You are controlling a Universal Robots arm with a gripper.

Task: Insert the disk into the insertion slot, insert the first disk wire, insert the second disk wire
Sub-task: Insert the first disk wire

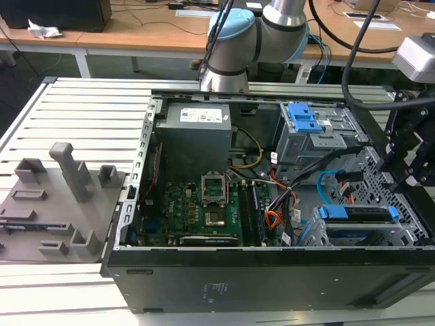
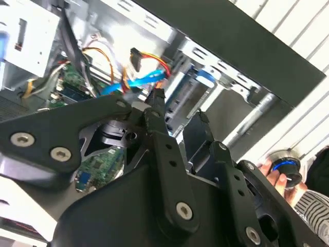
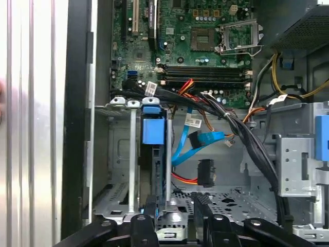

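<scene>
The disk (image 1: 357,213), grey metal in a blue carrier, sits inside the insertion slot (image 1: 410,227) at the exterior view's right. In the first wrist view the disk (image 3: 153,131) shows edge-on between the slot's silver rails (image 3: 132,154). My gripper (image 3: 175,205) is open just off the disk's end, its black fingertips (image 2: 157,99) apart with nothing between them. The second disk wire (image 3: 200,140), a light-blue flat cable, hangs loose beside the disk. The first disk wire (image 3: 204,173), red and orange strands on a dark plug, also lies free there.
The open computer case holds a green motherboard (image 1: 194,204), a grey power supply (image 1: 197,132) and a taller grey bay box with a blue latch (image 1: 304,119). Black cables (image 3: 247,139) run past the cage. A person's hand (image 2: 270,170) is outside the case wall.
</scene>
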